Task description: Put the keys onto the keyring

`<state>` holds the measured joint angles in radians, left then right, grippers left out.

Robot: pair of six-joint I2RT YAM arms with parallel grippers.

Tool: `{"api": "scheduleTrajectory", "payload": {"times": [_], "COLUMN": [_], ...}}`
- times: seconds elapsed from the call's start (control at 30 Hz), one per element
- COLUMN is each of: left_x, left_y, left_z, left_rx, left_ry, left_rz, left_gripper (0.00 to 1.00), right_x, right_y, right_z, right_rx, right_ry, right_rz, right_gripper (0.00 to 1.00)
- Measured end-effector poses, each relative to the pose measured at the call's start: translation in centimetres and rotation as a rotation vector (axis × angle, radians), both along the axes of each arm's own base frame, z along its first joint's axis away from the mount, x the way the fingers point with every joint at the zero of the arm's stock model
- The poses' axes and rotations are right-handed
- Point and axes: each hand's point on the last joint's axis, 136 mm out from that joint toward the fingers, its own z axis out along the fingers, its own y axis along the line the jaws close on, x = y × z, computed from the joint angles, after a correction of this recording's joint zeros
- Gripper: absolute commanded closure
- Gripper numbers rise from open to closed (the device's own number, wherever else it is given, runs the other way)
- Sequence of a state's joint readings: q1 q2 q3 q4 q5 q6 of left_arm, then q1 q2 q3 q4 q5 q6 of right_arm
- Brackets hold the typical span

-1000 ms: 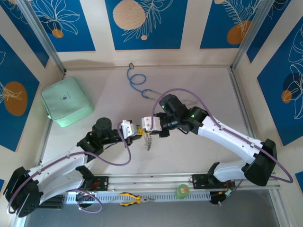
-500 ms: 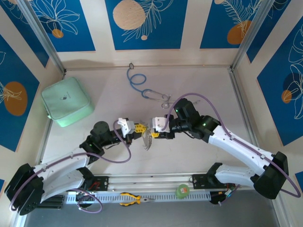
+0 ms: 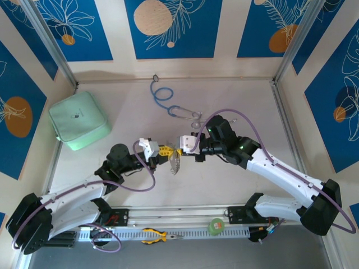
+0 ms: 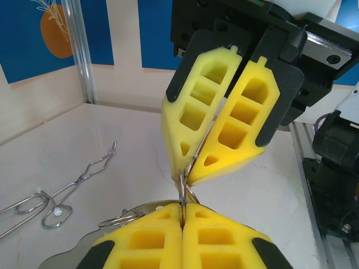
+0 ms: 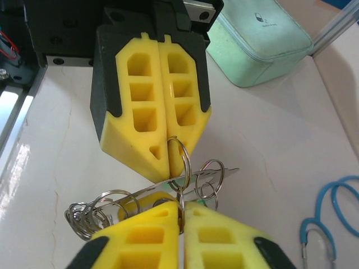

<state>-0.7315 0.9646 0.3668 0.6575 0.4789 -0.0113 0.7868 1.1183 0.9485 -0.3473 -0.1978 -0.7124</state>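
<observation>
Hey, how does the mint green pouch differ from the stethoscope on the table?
The pouch is mint green and blocky; the stethoscope is thin looped blue tubing with metal ends. The pouch lies by the left wall, the stethoscope at the far middle. Both rest on the table.

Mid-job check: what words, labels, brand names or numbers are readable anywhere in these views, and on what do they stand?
No text is readable in any view.
Small dark logo on the mint-green pouch: too small and blurred to read.
Green disc by the near rail: any marking is too small to tell.
</observation>
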Motion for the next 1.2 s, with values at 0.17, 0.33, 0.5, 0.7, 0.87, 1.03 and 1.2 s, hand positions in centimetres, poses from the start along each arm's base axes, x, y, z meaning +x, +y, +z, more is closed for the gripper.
{"api": "scheduleTrajectory", "payload": {"times": [0.17, 0.33, 0.5, 0.7, 0.87, 1.03, 1.2], "left_x": [0.2, 0.5, 0.8, 0.6, -0.3, -1.0, -1.4], "left_y": [0.1, 0.2, 0.3, 0.3, 0.2, -0.1, -0.3], "left_z": [-0.4, -0.7, -0.1, -0.2, -0.5, -0.2, -0.4], "left_rx": [0.001, 0.0, -0.018, -0.011, -0.009, -0.017, -0.013], "left_ry": [0.043, 0.083, 0.065, 0.029, -0.003, -0.026, -0.03], "left_rz": [0.014, 0.036, 0.054, 0.043, -0.002, -0.047, -0.074], "left_gripper": [1.0, 1.0, 1.0, 1.0, 1.0, 1.0, 1.0], "right_x": [-0.2, -0.2, -0.7, 0.5, -0.3, -1.0, -1.8], "right_y": [0.5, 0.8, 0.6, -1.7, -1.2, -0.8, 0.0], "right_z": [-0.9, -1.5, -1.1, 0.9, 1.9, 2.0, 1.9], "right_rx": [-0.028, -0.062, -0.024, 0.091, 0.149, 0.166, 0.163], "right_ry": [-0.005, -0.038, 0.01, 0.112, 0.17, 0.207, 0.235], "right_rz": [0.02, 0.028, 0.052, 0.002, 0.043, 0.08, 0.126], "right_gripper": [0.97, 0.79, 0.66, 0.68, 0.7, 0.7, 0.71]}}
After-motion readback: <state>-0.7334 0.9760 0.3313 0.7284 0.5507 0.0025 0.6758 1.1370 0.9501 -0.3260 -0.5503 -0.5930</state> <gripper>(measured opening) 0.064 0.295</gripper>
